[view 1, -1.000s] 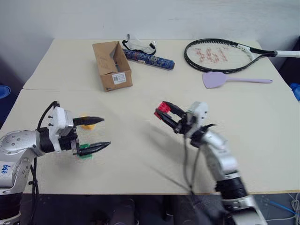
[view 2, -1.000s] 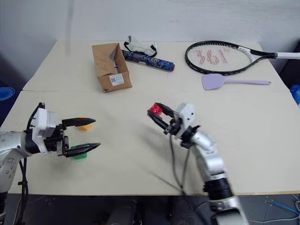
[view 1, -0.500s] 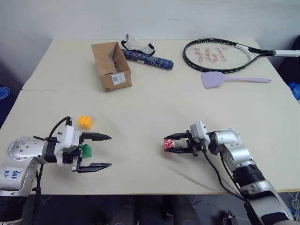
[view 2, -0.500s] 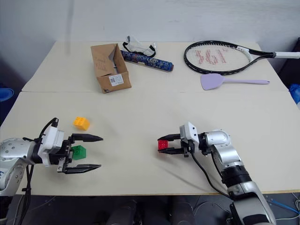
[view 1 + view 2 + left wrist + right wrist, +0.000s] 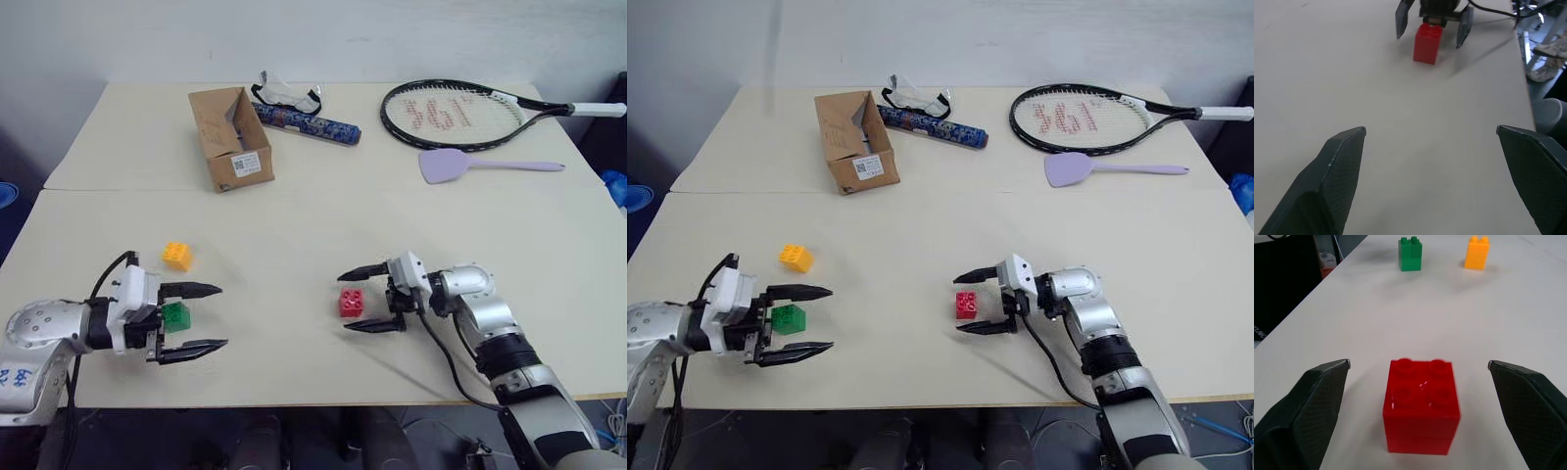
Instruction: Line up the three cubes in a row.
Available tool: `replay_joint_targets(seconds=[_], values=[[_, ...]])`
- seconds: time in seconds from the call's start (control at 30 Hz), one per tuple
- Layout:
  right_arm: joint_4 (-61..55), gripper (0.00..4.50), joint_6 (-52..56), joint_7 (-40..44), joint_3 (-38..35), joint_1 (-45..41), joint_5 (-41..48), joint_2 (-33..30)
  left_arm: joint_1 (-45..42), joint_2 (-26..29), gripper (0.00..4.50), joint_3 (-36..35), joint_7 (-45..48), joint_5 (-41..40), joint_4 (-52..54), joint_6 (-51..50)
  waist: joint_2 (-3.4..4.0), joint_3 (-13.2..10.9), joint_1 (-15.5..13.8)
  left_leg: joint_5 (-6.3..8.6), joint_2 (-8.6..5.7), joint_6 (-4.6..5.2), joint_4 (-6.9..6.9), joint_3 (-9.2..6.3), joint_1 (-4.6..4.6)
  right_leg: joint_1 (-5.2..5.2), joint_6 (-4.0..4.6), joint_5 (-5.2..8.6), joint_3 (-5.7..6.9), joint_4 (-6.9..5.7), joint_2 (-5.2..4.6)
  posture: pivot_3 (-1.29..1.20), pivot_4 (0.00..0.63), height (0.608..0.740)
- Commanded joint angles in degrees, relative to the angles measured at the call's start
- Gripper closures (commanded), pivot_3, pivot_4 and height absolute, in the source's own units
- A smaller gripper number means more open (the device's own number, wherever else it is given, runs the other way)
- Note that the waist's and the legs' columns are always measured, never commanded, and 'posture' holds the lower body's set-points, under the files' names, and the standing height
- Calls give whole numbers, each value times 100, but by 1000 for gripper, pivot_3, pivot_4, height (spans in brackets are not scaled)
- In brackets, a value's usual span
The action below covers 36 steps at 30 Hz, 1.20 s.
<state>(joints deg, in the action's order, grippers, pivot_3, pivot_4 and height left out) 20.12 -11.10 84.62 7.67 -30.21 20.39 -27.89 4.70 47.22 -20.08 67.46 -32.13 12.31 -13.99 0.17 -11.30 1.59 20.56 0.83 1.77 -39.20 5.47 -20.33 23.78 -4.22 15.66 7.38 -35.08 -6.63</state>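
Note:
The red cube [image 5: 352, 303] stands on the table between the two fingers of my right gripper [image 5: 346, 302], which is open, with a gap on each side of the cube [image 5: 1421, 404]. At the front left my left gripper [image 5: 222, 315] is open with nothing in its fingers [image 5: 1347, 161]. In the eye views the green cube [image 5: 177, 316] shows in the gap near the base of those fingers. The right wrist view shows it [image 5: 1410, 254] standing free on the table near the edge. The orange-yellow cube [image 5: 177, 256] sits just behind it, apart from both grippers.
At the back of the table lie an open cardboard box [image 5: 231, 137], a blue tube [image 5: 306, 122] with goggles [image 5: 287, 93], a tennis racket [image 5: 451, 113] and a purple spatula [image 5: 460, 166]. The table's front edge [image 5: 294, 399] runs close to both grippers.
My right gripper came down from the air with the red cube, then opened; the cube now stands on the table. My left gripper sank a little towards the front.

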Motion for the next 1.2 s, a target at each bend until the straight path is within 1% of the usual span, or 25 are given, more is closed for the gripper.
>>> replay_joint_targets(seconds=[0.03, 0.1, 0.17, 0.23, 0.3, 0.37, 0.43, 0.5, 0.67, 0.8, 0.9, 0.97, 1.07, 1.2], values=[[-762, 56, 119, -273, -577, 380, 334, -365, 314, -47, 0, -853, -410, -193, 89, -93, -1, 0, -23, 0, 0, 0, 0, 0, 0, -1, 0, 0, 0, 1, -1, 0, 150, 740], [-1222, 56, 313, -528, -897, 911, 413, -645, 661, -74, 0, -1423, -571, -270, -108, -264, -2, 1, -49, 2, 0, 0, 0, -4, 1, -6, 0, 0, 4, 6, -4, 0, 150, 740], [-1602, 56, 303, -533, -1266, 1472, 777, -735, 976, -73, 0, -1898, -606, -268, -467, -310, -2, 1, -77, 6, 0, -1, 1, -6, 2, -7, 0, 0, 4, 10, -4, 0, 150, 740], [-1740, 56, -83, -491, -1611, 2068, 910, -741, 1250, 1, 0, -2219, -525, -90, -1000, -145, -1, 1, -89, 9, 1, -1, 5, -4, 4, -7, 0, 0, 5, 12, -2, 0, 150, 740], [-1759, 56, -283, -573, -1831, 2546, 859, -761, 1454, 95, 0, -2399, -456, 50, -1499, -47, -2, 1, -82, 10, 1, 0, 5, 1, 8, -8, 0, 0, 4, 14, -1, 0, 150, 740], [-1807, 56, -115, -541, -1925, 2827, 1003, -825, 1555, 156, 0, -2456, -418, 140, -1862, 37, -2, 1, -85, 24, 0, 5, 5, 6, 13, -8, 0, 0, -1, 27, -3, 0, 150, 740], [-1878, 56, 30, -474, -1988, 3018, 1157, -888, 1581, 196, 0, -2445, -342, 229, -2273, 171, -2, 1, -97, 27, 0, 8, 5, 7, 17, -9, 1, 0, -6, 26, -7, 0, 150, 740], [-2020, 56, -41, -608, -2039, 3064, 1212, -811, 1536, 191, 0, -2377, -258, 234, -2512, 266, -2, 1, -110, 29, 1, 5, 5, 6, 19, -7, 4, 1, -8, 24, -9, 0, 150, 740], [-2568, 56, 63, -766, -1972, 3108, 1334, -789, 1208, 26, 0, -1906, -121, 89, -2042, 262, -2, 2, -156, 42, 1, -21, 5, 5, 16, -2, 6, 2, -10, 23, -12, 0, 150, 740], [-3065, 56, 382, -924, -1822, 3088, 1462, -804, 485, 151, 0, -1223, 115, 156, -1808, 309, -5, 3, -199, 41, 0, -20, 4, 4, 14, -4, 6, 2, -7, 24, -14, 0, 150, 740], [-3294, 56, 564, -1031, -1696, 3005, 1489, -774, -68, 411, 0, -428, 574, 681, -2086, 774, -6, 4, -164, 36, 0, -13, 4, 6, 16, -4, 6, 1, -6, 20, -13, 0, 150, 740], [-3385, 56, 635, -1108, -1639, 2994, 1472, -760, -597, 421, 0, -39, 648, 875, -2417, 962, -3, 4, -153, 28, -1, -3, 5, 7, 15, -4, 6, 1, -4, 11, -9, 0, 150, 740], [-3490, 56, 688, -1171, -1640, 3069, 1466, -786, -1125, 405, 0, 325, 814, 993, -2784, 1137, -4, 4, -122, 27, 1, -2, 5, 11, 13, -3, 6, 1, -1, 0, 0, 0, 150, 740], [-3595, 56, 659, -1205, -1672, 3217, 1426, -833, -1445, 418, 0, 623, 1062, 1108, -3129, 1371, -5, 4, -130, 25, 2, 4, 5, 28, 13, -2, 5, 1, 3, 0, 4, 0, 150, 740]])
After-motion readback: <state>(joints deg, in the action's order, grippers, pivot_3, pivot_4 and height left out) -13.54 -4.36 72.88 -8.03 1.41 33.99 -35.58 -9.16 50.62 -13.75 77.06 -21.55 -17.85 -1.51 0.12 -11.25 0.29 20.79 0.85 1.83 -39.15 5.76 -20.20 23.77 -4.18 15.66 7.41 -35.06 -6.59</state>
